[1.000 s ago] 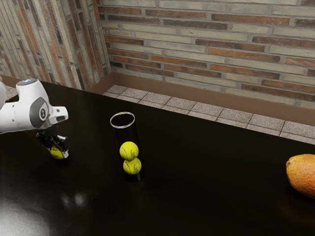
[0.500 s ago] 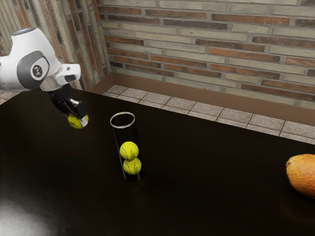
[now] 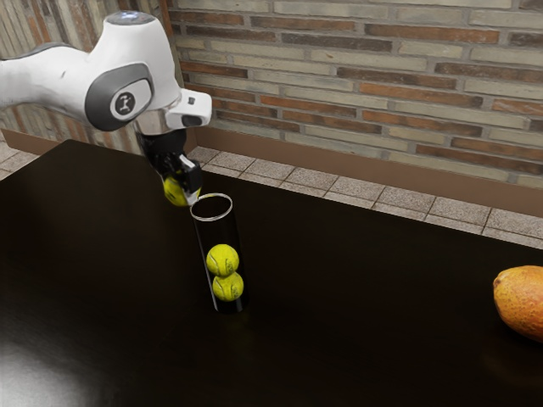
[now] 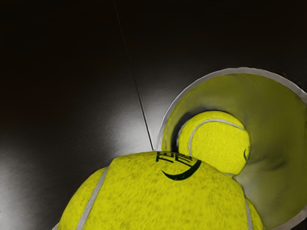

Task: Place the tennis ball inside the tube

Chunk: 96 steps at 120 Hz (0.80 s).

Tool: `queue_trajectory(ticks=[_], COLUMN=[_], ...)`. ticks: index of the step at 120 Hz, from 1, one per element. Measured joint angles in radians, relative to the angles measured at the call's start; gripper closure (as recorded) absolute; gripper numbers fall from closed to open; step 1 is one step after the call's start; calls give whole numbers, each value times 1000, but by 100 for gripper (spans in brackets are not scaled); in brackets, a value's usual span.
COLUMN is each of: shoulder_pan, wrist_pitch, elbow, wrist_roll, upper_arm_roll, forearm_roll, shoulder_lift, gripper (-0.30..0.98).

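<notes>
Exterior view, main chg: tennis ball [image 3: 174, 192] now up nr tube [image 3: 224, 234] mouth, w/ tool [image 3: 181, 193]. 1.0 s ago it was low by the surface [image 3: 339, 356], well out on tube's 9 o'clock side; 0.5 s ago in the air, partway over. Now at approx. 10 o'clock from mouth, just beside it. Gap mostly closed.

Tool: fingers parted abt. a ball's width, ball gripped betw. them, clear of surface. No slip seen.

Tube: upright, pos. unchanged; upper ball [image 3: 222, 259] & lower ball [image 3: 227, 287] inside, same as before. Space above them for one more, I'd judge. Mango-like fruit [image 3: 519, 301] far off, approx. 3 o'clock from tube; n/a to task.

Wrist view: held ball overlaps part of rim [image 4: 244, 70]; a seated ball seen down inside. So held ball is off-centre, not in yet. Contact w/ rim: can't tell.

Meaning: pickup done, carry nearly done; alignment is the step in hand, imo. Next: shift a bit twd 4 o'clock (ext. view) till ball sits centred over mouth, check ht., then lower & release.

Risk: going down too early cd. catch rim & tip tube, or ball drops outside. Fit looks snug, so centring matters.
</notes>
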Motion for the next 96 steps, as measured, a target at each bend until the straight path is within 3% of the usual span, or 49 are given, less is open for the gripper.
queue_trajectory(ticks=[30, 74, 96], shoulder_pan=[-60, -54, -58], wrist_pitch=[-25, -45, -230], elbow=[31, 88, 349], wrist_roll=[-100, -178, -160], upper_arm_roll=[-19, -17, -9], forearm_roll=[41, 42, -49], shoulder_lift=[25, 67, 98], gripper=[34, 7, 3])
